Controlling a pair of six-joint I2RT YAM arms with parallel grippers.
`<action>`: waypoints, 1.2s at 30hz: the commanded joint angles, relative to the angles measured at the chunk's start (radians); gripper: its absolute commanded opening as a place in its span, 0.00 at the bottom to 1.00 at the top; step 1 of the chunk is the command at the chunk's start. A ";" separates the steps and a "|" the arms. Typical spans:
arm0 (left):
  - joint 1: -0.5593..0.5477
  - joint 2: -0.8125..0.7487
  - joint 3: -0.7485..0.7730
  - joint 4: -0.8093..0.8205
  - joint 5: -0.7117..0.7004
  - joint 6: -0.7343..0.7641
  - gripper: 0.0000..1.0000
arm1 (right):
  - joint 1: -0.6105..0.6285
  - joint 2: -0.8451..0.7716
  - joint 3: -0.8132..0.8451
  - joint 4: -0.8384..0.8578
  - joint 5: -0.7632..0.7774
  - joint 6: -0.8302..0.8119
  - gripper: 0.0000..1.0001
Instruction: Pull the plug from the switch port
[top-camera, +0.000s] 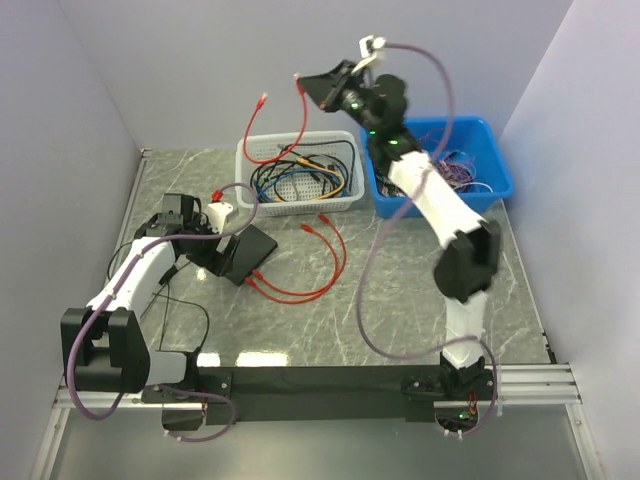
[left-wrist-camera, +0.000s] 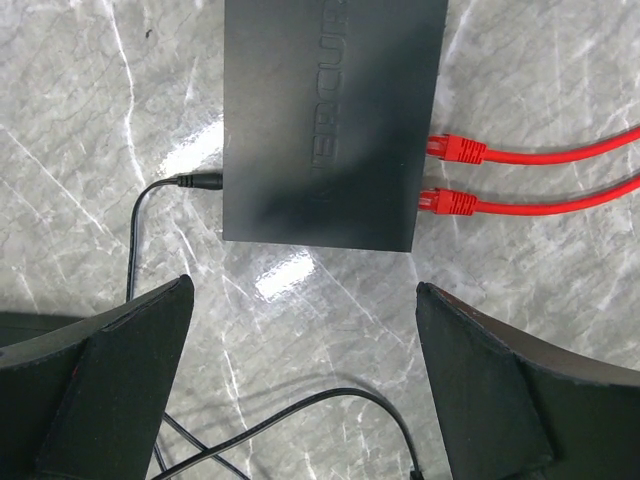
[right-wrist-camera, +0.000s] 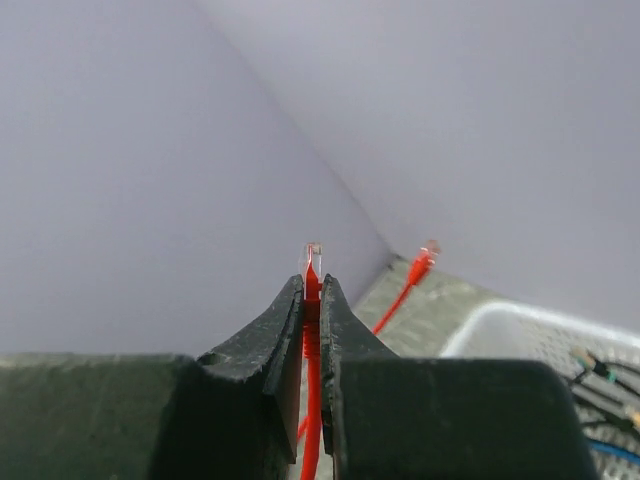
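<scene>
We see the flat matte-black switch (left-wrist-camera: 330, 120) on the veined marble surface (left-wrist-camera: 90, 120) under our wide-open left gripper (left-wrist-camera: 303, 300), while our right gripper (right-wrist-camera: 312, 287) pinches a thin red cable (right-wrist-camera: 311, 430) below its clear plug (right-wrist-camera: 313, 256).

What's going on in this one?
The right gripper is shut on a red cable just below its plug, holding it raised in the air near the white mesh basket. The left gripper is open and hovers over the black switch on the table without touching it. Two more red plugs sit in ports along one edge of the switch, and a black lead is plugged into the opposite edge.
</scene>
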 joint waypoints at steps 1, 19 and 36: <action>0.006 0.007 0.004 0.025 -0.013 -0.015 0.99 | 0.008 0.181 0.130 -0.015 0.062 0.078 0.00; 0.013 0.044 -0.017 0.040 0.034 -0.011 0.99 | 0.017 0.185 0.114 -0.469 0.384 -0.330 0.62; 0.013 0.142 -0.080 0.118 -0.021 -0.029 0.99 | 0.323 -0.204 -0.743 -0.071 -0.010 -0.074 0.59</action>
